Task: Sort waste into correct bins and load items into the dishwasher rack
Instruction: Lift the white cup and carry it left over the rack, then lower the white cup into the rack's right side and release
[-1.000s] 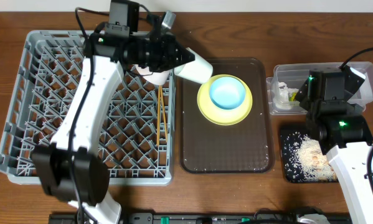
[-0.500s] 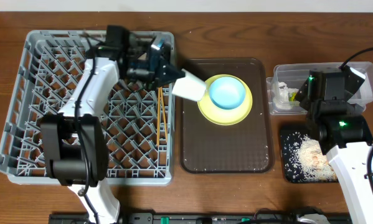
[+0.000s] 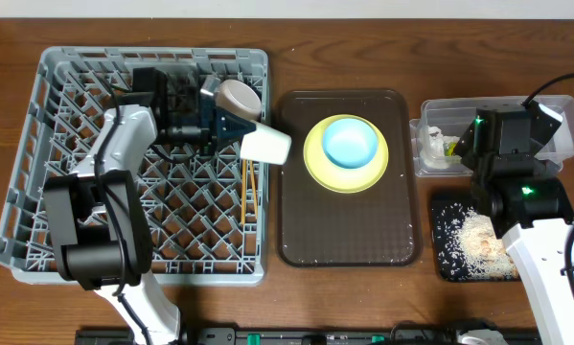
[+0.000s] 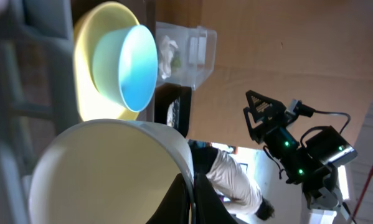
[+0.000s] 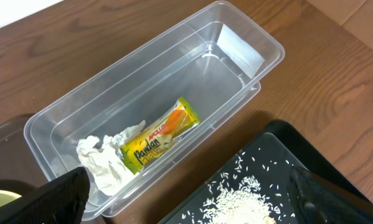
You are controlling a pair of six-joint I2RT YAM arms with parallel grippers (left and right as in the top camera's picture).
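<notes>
Over the right edge of the dishwasher rack (image 3: 172,273), the left gripper (image 3: 241,134), pinching the white cup (image 3: 265,146) by its rim, has carried it leftward off the brown tray (image 3: 344,230), so racking it looks close, while the right gripper (image 3: 497,144) hangs spread above the clear tub (image 3: 566,144).

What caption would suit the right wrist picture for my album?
Clear plastic tub holding a yellow-green snack wrapper and crumpled napkin, beside a black tray of pale food scraps.

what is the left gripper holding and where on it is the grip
The left gripper holds the white cup by its rim, pinching the wall there, with the cup lying sideways over the dishwasher rack's right edge.
</notes>
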